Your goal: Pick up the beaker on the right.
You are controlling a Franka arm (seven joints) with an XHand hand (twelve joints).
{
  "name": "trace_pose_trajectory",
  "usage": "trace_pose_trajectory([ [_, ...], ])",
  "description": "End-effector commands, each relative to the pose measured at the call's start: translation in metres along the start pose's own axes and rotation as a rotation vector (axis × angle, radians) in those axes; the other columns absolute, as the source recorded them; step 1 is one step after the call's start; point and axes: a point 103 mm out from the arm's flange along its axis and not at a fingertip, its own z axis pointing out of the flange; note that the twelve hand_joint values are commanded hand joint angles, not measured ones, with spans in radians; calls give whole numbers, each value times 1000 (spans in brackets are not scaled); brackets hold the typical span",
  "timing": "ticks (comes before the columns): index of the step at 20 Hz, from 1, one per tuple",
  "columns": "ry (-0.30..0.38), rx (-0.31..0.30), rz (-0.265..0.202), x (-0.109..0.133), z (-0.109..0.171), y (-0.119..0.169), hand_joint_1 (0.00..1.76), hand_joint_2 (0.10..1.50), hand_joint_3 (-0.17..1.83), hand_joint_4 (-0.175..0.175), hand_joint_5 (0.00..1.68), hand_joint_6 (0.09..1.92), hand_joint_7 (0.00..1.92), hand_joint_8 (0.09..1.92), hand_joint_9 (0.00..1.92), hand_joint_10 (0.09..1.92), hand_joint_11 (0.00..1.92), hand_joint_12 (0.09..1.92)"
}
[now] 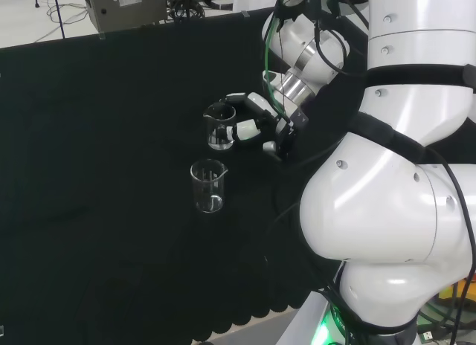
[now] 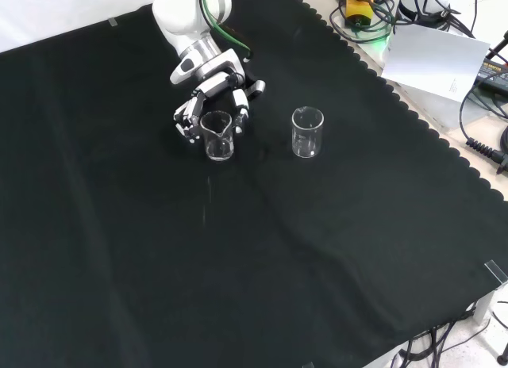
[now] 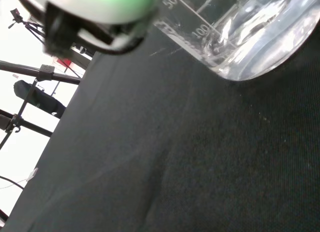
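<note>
My hand (image 2: 213, 98) sits low on the black cloth (image 2: 238, 249), fingers curled around the beaker (image 2: 217, 136) that stands on the left in the front view; in the head view this beaker (image 1: 220, 127) is the farther one, just left of my palm. Its base appears to rest on the cloth, though the wrist view is too close for me to be sure. A second beaker (image 2: 307, 132) stands upright well apart, to the right in the front view, untouched.
</note>
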Motion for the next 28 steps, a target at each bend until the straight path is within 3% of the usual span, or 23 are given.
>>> trace_pose_trajectory([
  [1,-11,27,-23,8,2,4,1007,515,713,-29,635,978,527,697,641,541,100,1363],
  [7,-40,63,-17,9,6,5,997,489,721,-32,482,968,462,697,593,541,67,1372],
  [11,-67,79,-7,10,7,6,978,475,713,-39,367,860,385,726,534,572,23,1390],
  [19,-45,73,1,11,8,7,952,473,696,-41,339,738,342,737,489,606,0,1387],
  [22,-17,59,8,11,10,7,949,478,686,-41,402,763,409,748,549,617,17,1391],
  [26,13,62,6,10,12,9,956,537,647,-30,677,895,634,725,740,572,155,1364],
  [28,10,75,-6,11,13,9,960,546,640,-26,733,908,684,719,789,557,203,1359],
])
